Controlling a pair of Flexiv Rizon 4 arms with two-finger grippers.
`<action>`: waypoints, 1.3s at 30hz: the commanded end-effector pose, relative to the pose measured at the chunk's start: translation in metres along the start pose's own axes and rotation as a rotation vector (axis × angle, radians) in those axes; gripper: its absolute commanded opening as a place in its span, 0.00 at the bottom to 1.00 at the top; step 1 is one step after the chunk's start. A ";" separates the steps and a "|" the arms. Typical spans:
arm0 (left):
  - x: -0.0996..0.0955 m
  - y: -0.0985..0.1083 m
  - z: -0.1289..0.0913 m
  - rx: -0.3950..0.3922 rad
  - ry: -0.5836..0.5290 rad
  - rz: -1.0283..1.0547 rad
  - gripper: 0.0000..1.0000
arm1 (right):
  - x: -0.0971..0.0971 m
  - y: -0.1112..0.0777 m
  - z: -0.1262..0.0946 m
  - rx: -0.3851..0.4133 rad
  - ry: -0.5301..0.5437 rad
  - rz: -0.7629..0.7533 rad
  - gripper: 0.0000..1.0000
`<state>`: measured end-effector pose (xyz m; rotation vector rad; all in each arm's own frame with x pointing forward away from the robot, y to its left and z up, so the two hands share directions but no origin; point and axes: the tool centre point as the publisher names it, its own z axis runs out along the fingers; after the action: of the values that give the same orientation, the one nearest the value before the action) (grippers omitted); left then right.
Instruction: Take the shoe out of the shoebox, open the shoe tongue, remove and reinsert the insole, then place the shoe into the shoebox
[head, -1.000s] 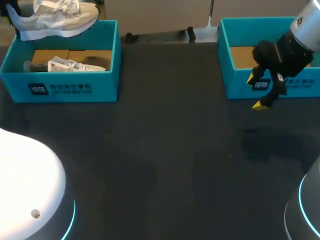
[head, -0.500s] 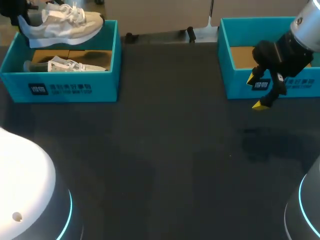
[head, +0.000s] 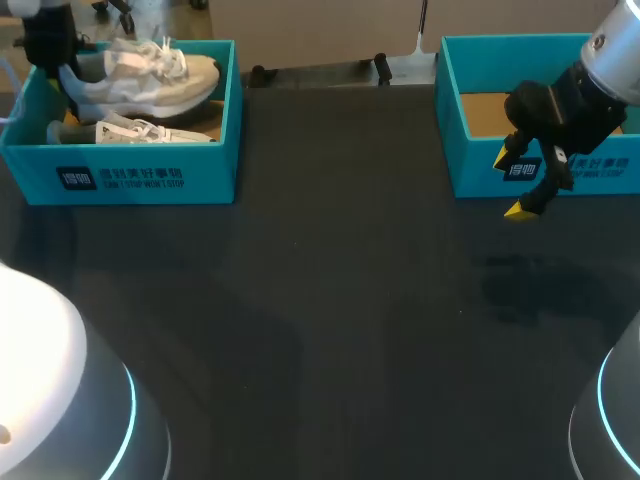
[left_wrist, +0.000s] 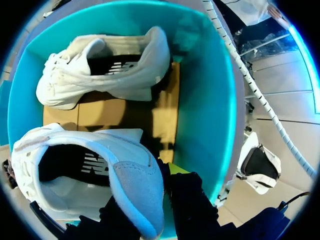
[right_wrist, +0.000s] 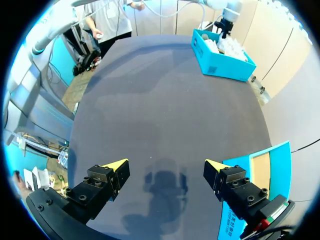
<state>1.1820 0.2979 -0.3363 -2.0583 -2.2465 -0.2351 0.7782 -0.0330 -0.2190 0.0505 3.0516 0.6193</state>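
Shoe (head: 150, 78): pale sneaker, gripped at the heel, over the rear half of the left shoebox with its toe toward the box's right wall. In the left wrist view (left_wrist: 125, 185) its open collar faces the camera, showing a dark lining. Whether the sole touches the box floor cannot be told.
Left gripper (head: 60, 65): at the far left corner of the table, pinching the shoe's heel between its fingers. In the wrist view (left_wrist: 150, 200) one yellow tip (left_wrist: 175, 167) shows against the outside of the heel; the other is hidden by the shoe.
Second shoe (head: 130, 130): same pale type, lying on the box floor in the front half, apart from the gripped shoe (left_wrist: 115, 70).
Left shoebox (head: 150, 178): teal, open-topped, brown cardboard floor (left_wrist: 100, 112) – both shoes are within its walls (left_wrist: 200, 100).
Table (head: 330, 300): dark surface between the two boxes.
Right gripper (head: 515, 185): hangs above the table just in front of the right shoebox; fingers spread wide with nothing between them (right_wrist: 164, 172).
Right shoebox (head: 470, 175): teal, open-topped, at the far right – brown cardboard floor (head: 485, 115) visible inside.
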 end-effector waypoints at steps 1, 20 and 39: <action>-0.007 0.016 0.020 0.017 0.009 -0.007 0.00 | 0.000 0.000 0.001 0.002 0.000 0.000 1.00; -0.010 0.028 0.044 0.062 0.026 -0.015 0.47 | 0.000 0.000 0.001 0.002 0.000 0.000 1.00; -0.006 -0.006 -0.043 0.051 -0.070 0.089 1.00 | 0.000 0.000 0.001 0.002 0.000 0.000 1.00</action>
<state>1.1982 0.2867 -0.3227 -2.1481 -2.1623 -0.0663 0.7782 -0.0330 -0.2190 0.0503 3.0517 0.6193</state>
